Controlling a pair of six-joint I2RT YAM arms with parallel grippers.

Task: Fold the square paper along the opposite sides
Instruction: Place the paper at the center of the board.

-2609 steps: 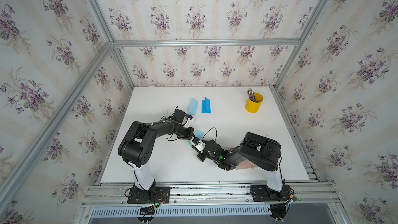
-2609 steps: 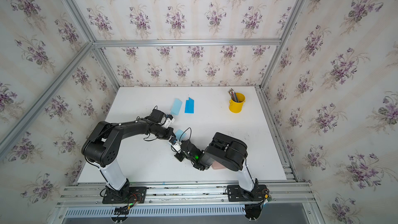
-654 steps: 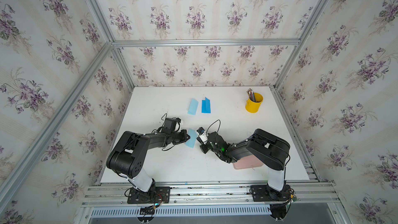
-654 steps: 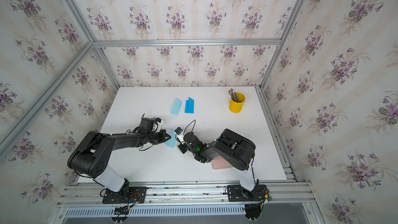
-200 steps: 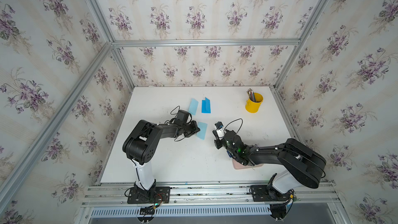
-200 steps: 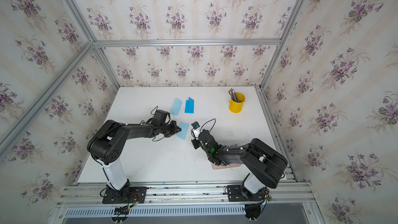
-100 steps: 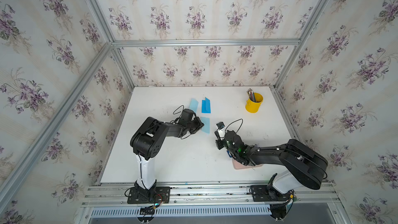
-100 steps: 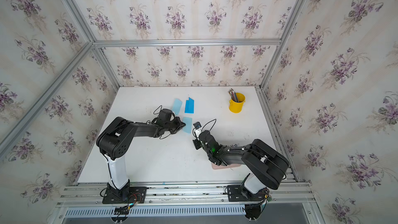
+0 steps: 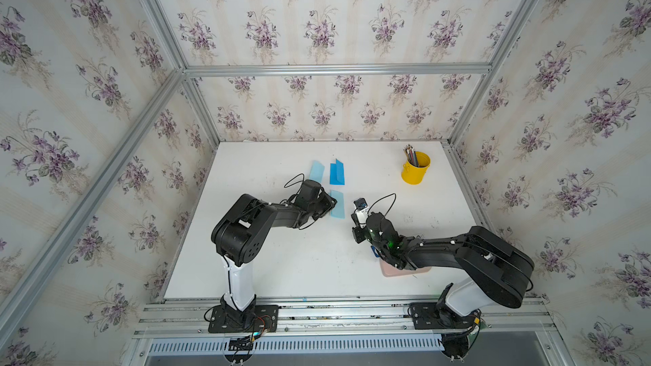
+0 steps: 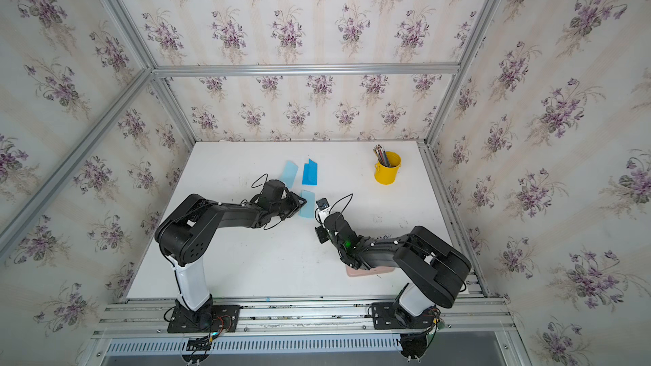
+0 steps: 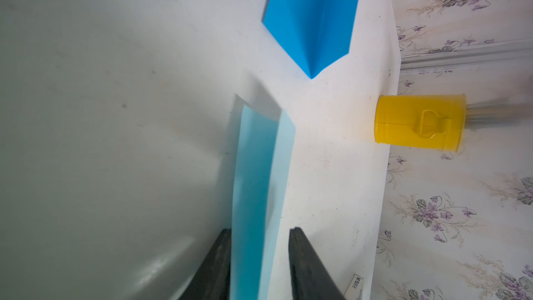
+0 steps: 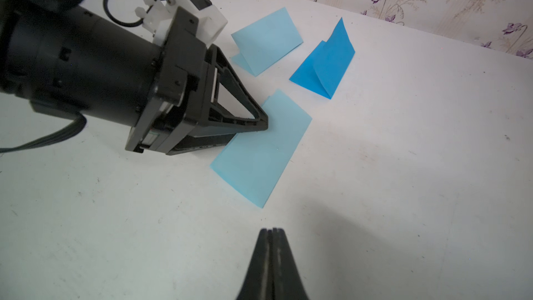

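Straddling the folded light-blue paper [image 12: 259, 151] near the middle of the tabletop [image 9: 281, 269], the left pincer [image 11: 259, 230] stands part-open, clamping nothing; the right pincer [image 12: 271, 230] is shut, empty. A finger brushing the raised flap on withdrawal could drag the paper or reopen the crease.

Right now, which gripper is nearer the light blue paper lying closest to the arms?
Left. The left gripper is open around the edge of the paper; the right gripper, shut, sits apart from it.
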